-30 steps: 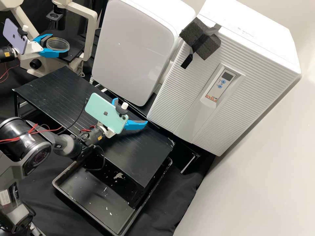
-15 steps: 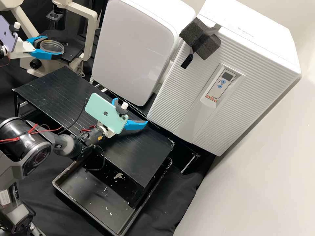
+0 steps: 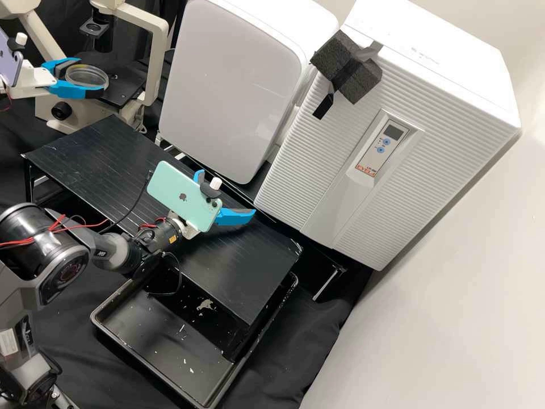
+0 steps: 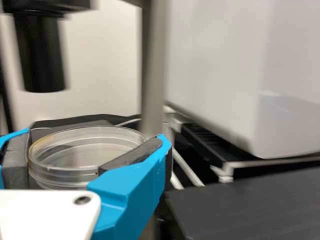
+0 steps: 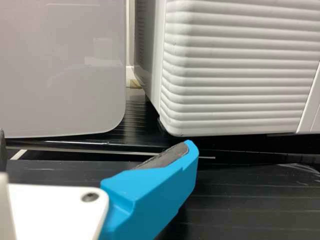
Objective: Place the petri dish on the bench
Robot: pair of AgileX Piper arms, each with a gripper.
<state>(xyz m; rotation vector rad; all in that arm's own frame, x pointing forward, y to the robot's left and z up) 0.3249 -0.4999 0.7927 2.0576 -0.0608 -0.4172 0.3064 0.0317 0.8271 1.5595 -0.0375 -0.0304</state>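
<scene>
In the high view, my left gripper (image 3: 89, 77) is at the upper left, shut on the clear round petri dish (image 3: 85, 83) from two sides, in front of the microscope stage. The left wrist view shows the petri dish (image 4: 70, 172) lying level between the dark pads of my left gripper (image 4: 96, 140). The black ribbed bench (image 3: 102, 150) lies lower and nearer than the dish. Over the bench's right half, my right gripper (image 3: 226, 192) stands open with nothing between its fingers; in its wrist view, the right gripper (image 5: 96, 141) has its fingers wide apart.
The microscope (image 3: 152, 62) stands at the back left. Behind the bench are a white rounded cabinet (image 3: 227, 85) and a white ribbed unit (image 3: 318, 170) with black foam on it. A black tray (image 3: 153, 346) sits below the bench's front edge.
My left gripper, holding the petri dish, has moved left in the high view, dipping a little and then rising slightly. The right arm has stayed still.
</scene>
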